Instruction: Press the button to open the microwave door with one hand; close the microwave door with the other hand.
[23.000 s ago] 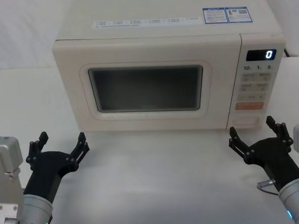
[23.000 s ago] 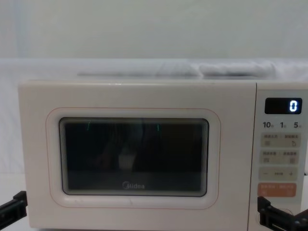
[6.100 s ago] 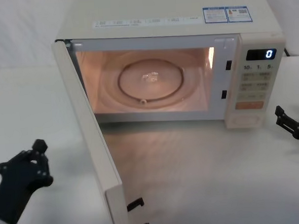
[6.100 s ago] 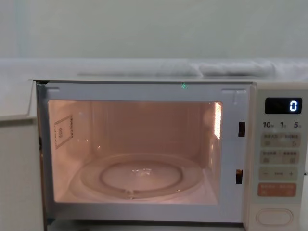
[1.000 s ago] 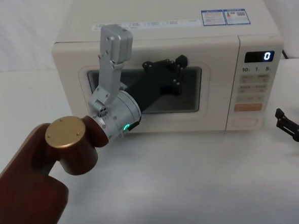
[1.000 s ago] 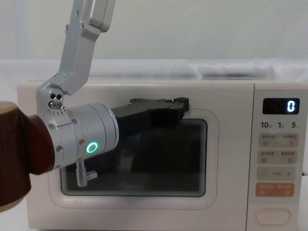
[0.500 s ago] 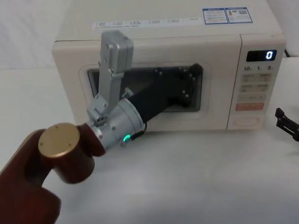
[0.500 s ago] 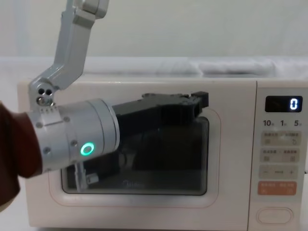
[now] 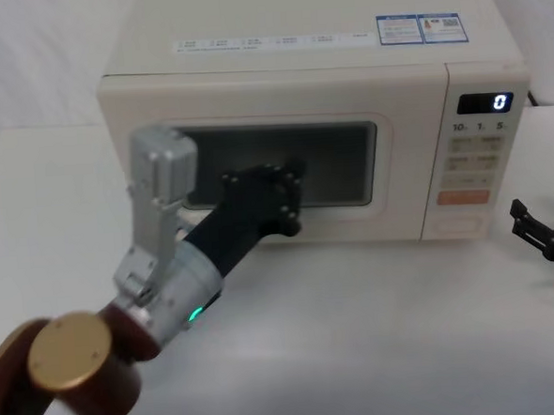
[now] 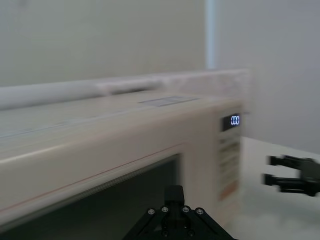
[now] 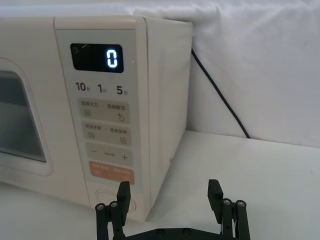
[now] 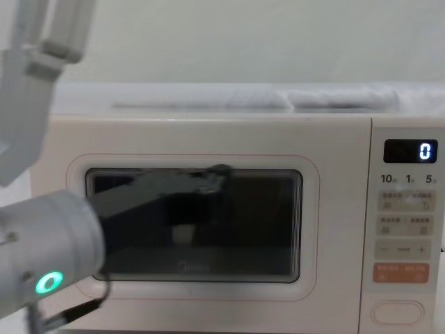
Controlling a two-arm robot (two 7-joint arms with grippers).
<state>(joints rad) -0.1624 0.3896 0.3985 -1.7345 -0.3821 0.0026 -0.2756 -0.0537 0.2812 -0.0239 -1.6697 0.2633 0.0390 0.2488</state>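
Note:
The cream microwave stands at the back of the table with its door closed flush; the dark window and Midea logo face me. My left gripper is shut and empty, hovering just in front of the window's lower edge; in the left wrist view its closed tips point at the door. My right gripper rests low by the table's right edge, open and empty, facing the control panel. The oval button sits at the panel's bottom.
A black power cord runs down behind the oven's right side. The white tabletop stretches out in front of the oven. My left arm's brown and silver links cross the table's left front.
My left gripper has drawn back from the upper right of the door window, down and toward me. The door stays closed. The right gripper has not moved.

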